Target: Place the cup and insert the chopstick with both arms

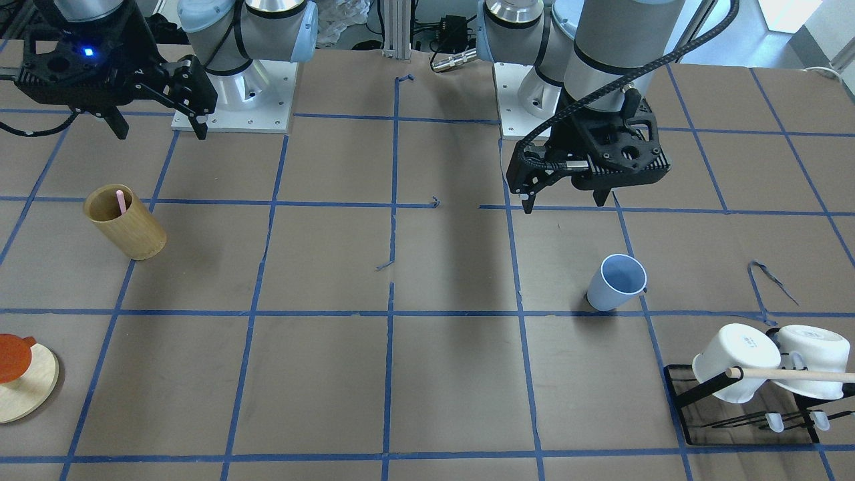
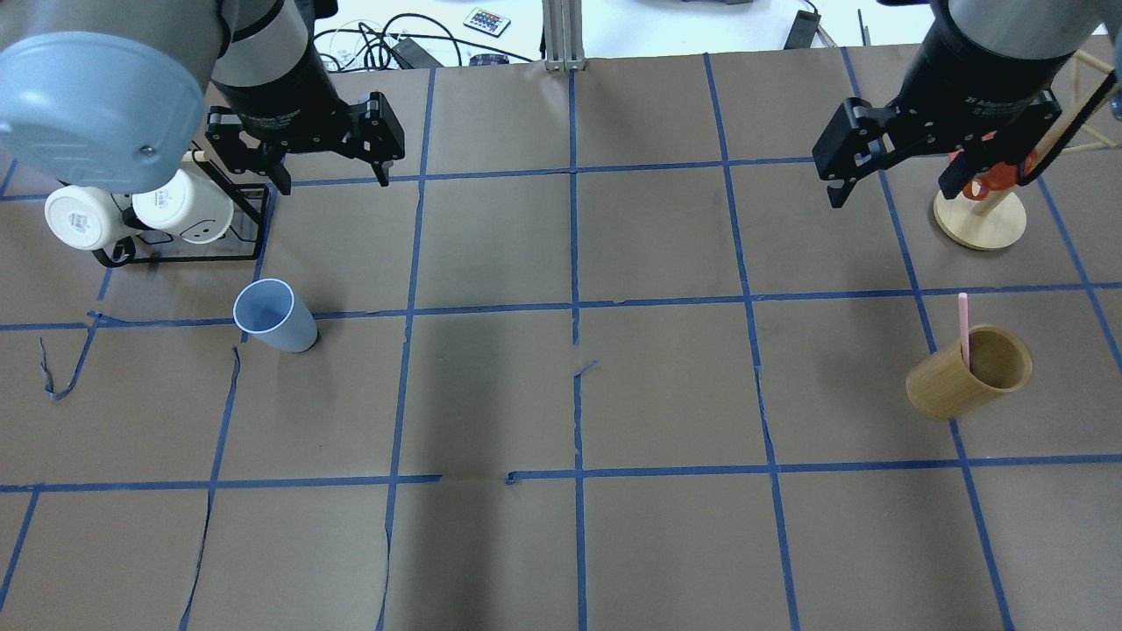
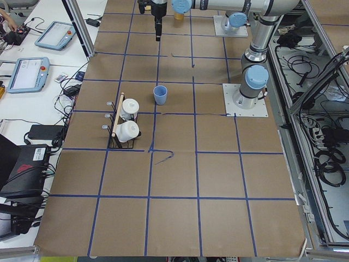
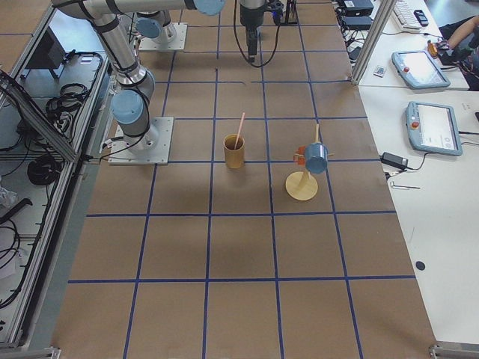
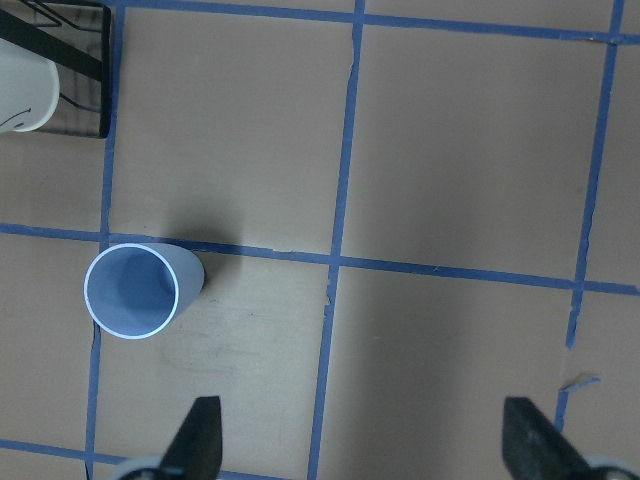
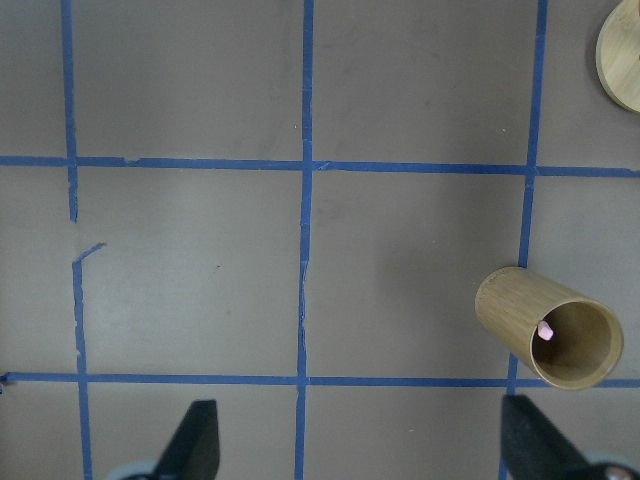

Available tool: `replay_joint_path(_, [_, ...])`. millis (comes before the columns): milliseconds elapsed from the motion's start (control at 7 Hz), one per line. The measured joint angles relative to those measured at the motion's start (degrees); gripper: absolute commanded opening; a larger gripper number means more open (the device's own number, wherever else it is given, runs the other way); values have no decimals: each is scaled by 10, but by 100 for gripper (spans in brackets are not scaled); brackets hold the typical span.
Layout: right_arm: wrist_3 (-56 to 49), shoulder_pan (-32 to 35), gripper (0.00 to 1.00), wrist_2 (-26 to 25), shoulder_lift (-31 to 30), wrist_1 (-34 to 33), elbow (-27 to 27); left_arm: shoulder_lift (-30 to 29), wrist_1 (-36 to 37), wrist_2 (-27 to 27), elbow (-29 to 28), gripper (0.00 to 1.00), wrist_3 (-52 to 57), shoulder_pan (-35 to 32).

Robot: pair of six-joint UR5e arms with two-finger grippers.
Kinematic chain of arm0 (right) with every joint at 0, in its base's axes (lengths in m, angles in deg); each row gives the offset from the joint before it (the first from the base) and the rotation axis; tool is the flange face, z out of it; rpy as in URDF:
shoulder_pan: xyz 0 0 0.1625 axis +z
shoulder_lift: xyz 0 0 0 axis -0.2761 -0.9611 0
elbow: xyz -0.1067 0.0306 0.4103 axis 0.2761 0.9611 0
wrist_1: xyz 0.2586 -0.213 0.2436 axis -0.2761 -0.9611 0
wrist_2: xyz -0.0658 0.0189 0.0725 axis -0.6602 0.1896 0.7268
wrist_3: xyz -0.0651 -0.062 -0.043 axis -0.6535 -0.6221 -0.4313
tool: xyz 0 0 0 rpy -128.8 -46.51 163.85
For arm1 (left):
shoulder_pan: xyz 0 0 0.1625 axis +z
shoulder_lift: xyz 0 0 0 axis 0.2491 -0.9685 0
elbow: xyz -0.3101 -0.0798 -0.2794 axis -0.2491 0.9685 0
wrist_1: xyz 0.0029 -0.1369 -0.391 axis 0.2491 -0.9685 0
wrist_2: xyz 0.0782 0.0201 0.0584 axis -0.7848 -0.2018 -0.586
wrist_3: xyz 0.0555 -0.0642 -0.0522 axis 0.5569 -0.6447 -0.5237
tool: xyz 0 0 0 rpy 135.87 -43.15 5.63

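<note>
1. The left gripper [image 2: 333, 182], wide open and empty, hangs near the upright cup [image 2: 274, 315]: probably light, smooth plastic, best pinched across its wall.
2. The right gripper [image 2: 890, 194], equally open and empty, hangs apart from the chopstick [image 2: 963, 326] leaning in the wooden cylinder [image 2: 969, 375]; thin, slippery-looking, graspable at its top.
3. Taped brown paper covers the table [image 2: 666, 386]; workbenches [image 3: 32, 109] flank it.

The brown tabletop [image 2: 666, 394] (blue tape [image 2: 574, 263] marks a grid) bears the light-blue cup [image 2: 274, 315], upright near a black mug rack [image 2: 188, 258] on the robot's left — and a tan wooden cylinder [image 2: 969, 372] and round wooden base [image 2: 980, 223] on its right.
</note>
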Motion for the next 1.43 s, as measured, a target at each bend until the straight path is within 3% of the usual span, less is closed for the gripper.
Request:
replay_joint_path(1000, [1, 0, 100, 0, 0, 0, -1, 1, -6, 1, -8, 100, 4, 6])
replay_joint_path(1429, [2, 0, 100, 2, 0, 1, -1, 9, -8, 3, -7, 100, 69, 43])
